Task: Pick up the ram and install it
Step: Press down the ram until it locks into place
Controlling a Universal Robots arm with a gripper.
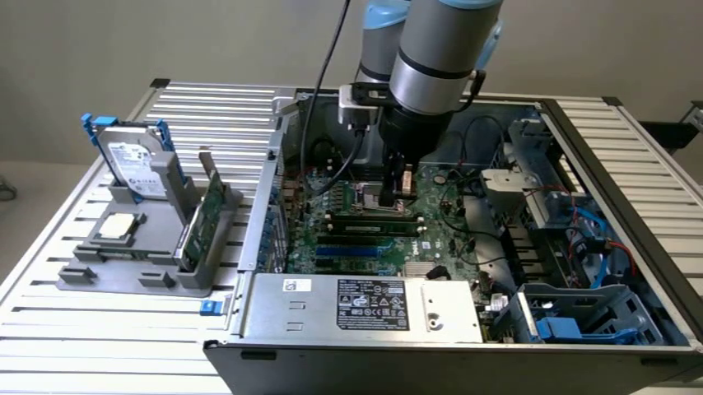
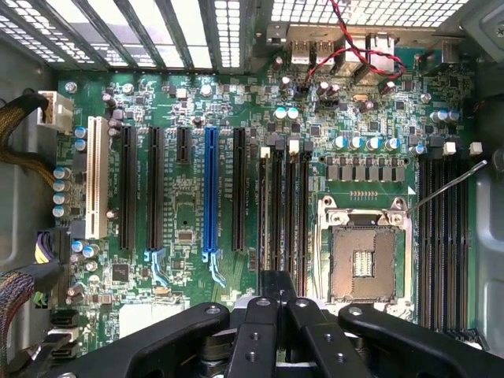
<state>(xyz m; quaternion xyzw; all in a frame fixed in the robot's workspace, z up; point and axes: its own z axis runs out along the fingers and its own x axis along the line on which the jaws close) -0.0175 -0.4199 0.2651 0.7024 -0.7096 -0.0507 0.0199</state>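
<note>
The ram (image 1: 211, 216), a thin green stick, stands on edge in a memory slot on the motherboard, inside the computer case. My gripper (image 1: 398, 196) is close to it, down inside the open case just above the motherboard (image 1: 439, 239). Its black fingers (image 2: 260, 315) are shut together, with nothing visible between them. In the wrist view my gripper (image 2: 276, 285) hangs over the near end of the black memory slots (image 2: 282, 213), beside the empty processor socket (image 2: 364, 256).
A silver hard drive in a blue frame (image 1: 137, 164) and a square processor chip (image 1: 115, 229) sit on the grey holder at the exterior view's left. The case holds a power supply (image 1: 368, 300) at the front and drive bays with red and blue cables (image 1: 593, 239) at the exterior view's right.
</note>
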